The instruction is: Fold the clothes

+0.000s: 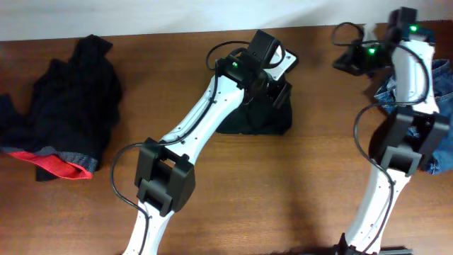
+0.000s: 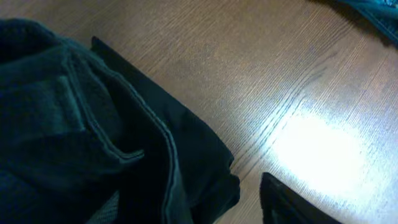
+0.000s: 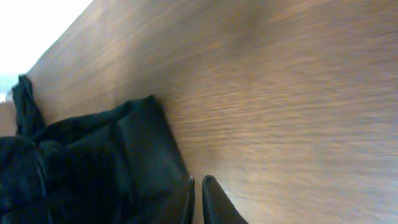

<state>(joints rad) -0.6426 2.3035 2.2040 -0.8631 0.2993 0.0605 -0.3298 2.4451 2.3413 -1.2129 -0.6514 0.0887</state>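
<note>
A folded black garment [image 1: 256, 117] lies at the table's middle. My left gripper [image 1: 277, 92] hovers at its far right corner. In the left wrist view the cloth [image 2: 93, 137] fills the left side. One finger [image 2: 283, 205] stands apart from the cloth with bare wood between; the other finger is hidden. My right gripper [image 1: 343, 62] is at the back right, pointing toward that garment [image 3: 112, 168]. Its tips [image 3: 198, 183] nearly touch, with nothing between them. A black heap [image 1: 71, 92] with a red-and-grey edge [image 1: 60, 166] lies far left. Blue jeans [image 1: 442, 85] lie far right, partly under the right arm.
The wooden table [image 1: 297, 184] runs to a pale wall along the back edge. Both white arms rise from the front edge, the left one crossing diagonally over the table's middle. A corner of the jeans [image 2: 379, 9] shows at the top right of the left wrist view.
</note>
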